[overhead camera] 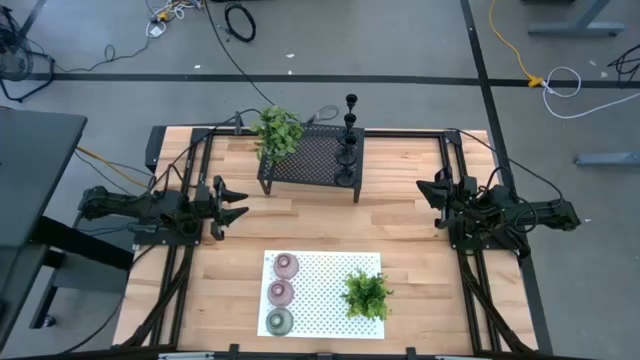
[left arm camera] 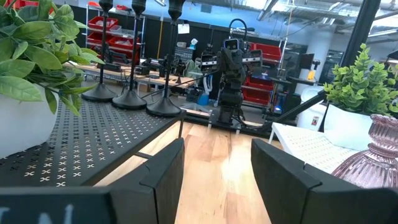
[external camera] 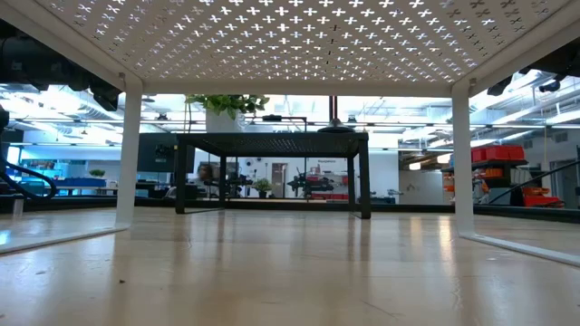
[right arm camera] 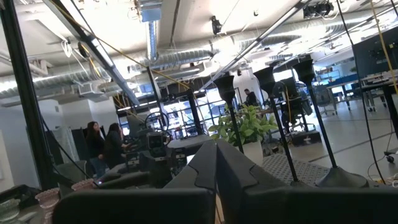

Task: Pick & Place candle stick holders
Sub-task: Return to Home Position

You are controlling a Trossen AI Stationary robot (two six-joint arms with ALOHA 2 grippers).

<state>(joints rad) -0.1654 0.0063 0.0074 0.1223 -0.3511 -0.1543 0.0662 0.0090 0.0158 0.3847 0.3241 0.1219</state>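
Ribbed pink glass holder (overhead camera: 287, 265), second pink holder (overhead camera: 281, 292) and olive-green holder (overhead camera: 279, 320) sit on a white shelf (overhead camera: 330, 305) punched with small crosses. The slim holders (overhead camera: 349, 135) are black, like the cross-punched mesh rack (overhead camera: 310, 160). Both plants (overhead camera: 278, 130) (overhead camera: 367, 293) are leafy green, the table (overhead camera: 400, 215) pale striped wood, my left gripper (left arm camera: 217, 155) and right gripper (right arm camera: 216, 155) dark.

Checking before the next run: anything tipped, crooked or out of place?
Nothing stands out: three black holders stand upright on the black rack; three glass holders sit in a straight column on the white shelf.
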